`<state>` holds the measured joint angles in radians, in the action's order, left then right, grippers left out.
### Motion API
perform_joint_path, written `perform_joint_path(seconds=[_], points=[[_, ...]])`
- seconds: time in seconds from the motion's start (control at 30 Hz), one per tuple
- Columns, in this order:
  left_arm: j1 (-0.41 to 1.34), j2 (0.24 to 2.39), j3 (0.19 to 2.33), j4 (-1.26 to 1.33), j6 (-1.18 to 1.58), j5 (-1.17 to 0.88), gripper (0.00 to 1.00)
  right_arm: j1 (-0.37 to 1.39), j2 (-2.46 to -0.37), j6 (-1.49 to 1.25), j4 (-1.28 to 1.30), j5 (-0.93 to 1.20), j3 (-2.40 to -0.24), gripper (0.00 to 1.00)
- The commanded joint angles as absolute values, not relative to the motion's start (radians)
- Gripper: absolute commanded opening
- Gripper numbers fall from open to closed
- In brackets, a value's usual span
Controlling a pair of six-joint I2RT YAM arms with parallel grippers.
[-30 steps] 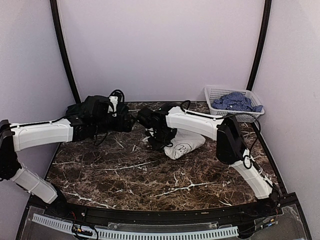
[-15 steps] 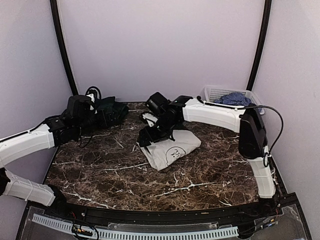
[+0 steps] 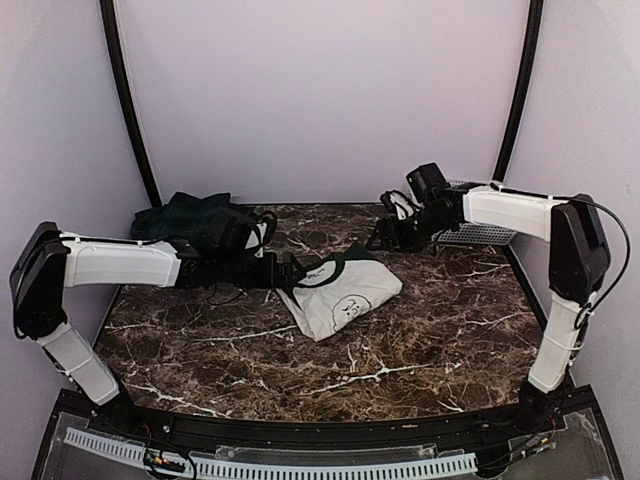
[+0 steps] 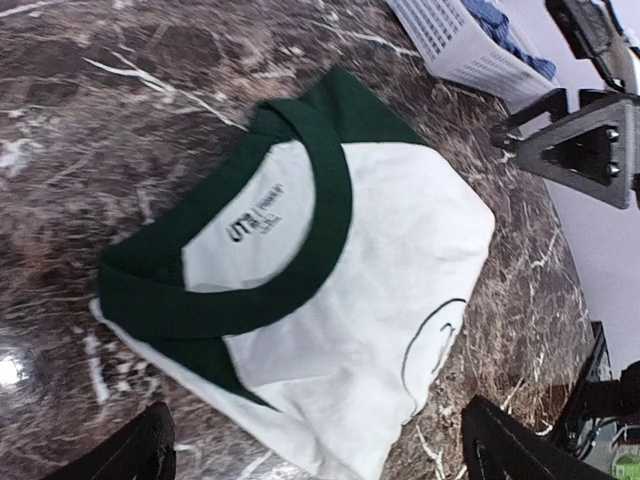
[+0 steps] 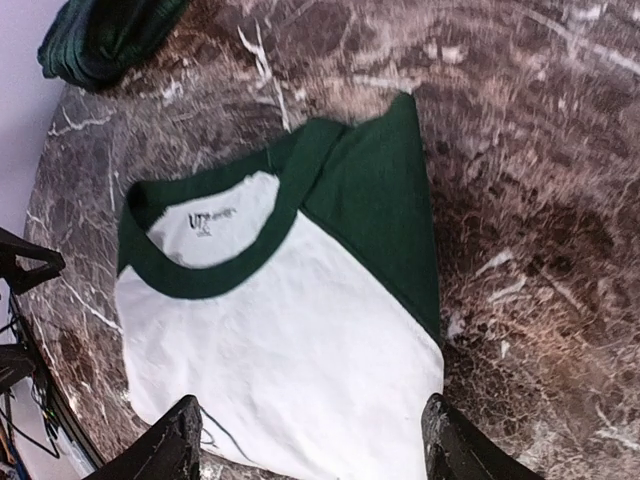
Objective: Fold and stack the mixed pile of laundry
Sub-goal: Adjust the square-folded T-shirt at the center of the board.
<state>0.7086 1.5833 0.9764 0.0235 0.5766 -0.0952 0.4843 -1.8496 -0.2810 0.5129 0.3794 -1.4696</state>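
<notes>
- The right gripper [image 3: 382,237] has let go of the white and green shirt [image 3: 345,295]. A moment ago it was shut tight on the shirt. Now its fingers stand wide apart and hold nothing.
- The right arm has pulled away. Its gripper now hangs near the far right corner of the tabletop [image 3: 400,345], close to the basket [image 4: 445,55].
- The shirt lies folded flat in the middle of the tabletop, a bit toward the far edge. Its green collar is on top and nothing touches it.
- The left gripper [image 3: 288,272] has moved too. A moment ago it was at the far left corner, by the dark green plaid garment [image 3: 190,212]. Now it sits just beside the left side of the shirt. It is open as wide as it goes and holds nothing.
- The plaid garment rests in a dark heap in the far left corner.
- The blue check shirt [image 4: 505,25] is in the basket, so it is not folded yet.
- What this means: I think the fold on the white and green shirt is done, or almost done.
- The left gripper looks ready to tidy the shirt or move it to a stack.
- The fold is loose, so a push could open it.
</notes>
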Motion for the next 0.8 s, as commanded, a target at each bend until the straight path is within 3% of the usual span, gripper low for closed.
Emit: perform_joint_path(seconds=[0.0, 0.2, 0.53, 0.77], points=[[0.736, 1.720, 1.073, 0.105, 0.589, -0.275, 0.99, 0.487, -1.898, -0.259, 0.409, 0.467, -1.380, 0.71], [0.725, 1.847, 1.081, 0.118, 0.643, -0.354, 0.99, 0.488, -1.938, -0.283, 0.357, 0.484, -1.263, 0.66], [0.543, 1.842, 0.956, 0.082, 0.673, -0.331, 0.99, 0.547, -1.763, -0.409, 0.246, 0.533, -0.964, 0.66], [0.487, 1.710, 1.001, 0.047, 0.614, -0.333, 0.99, 0.624, -1.566, -0.363, 0.410, 0.318, -1.047, 0.67]])
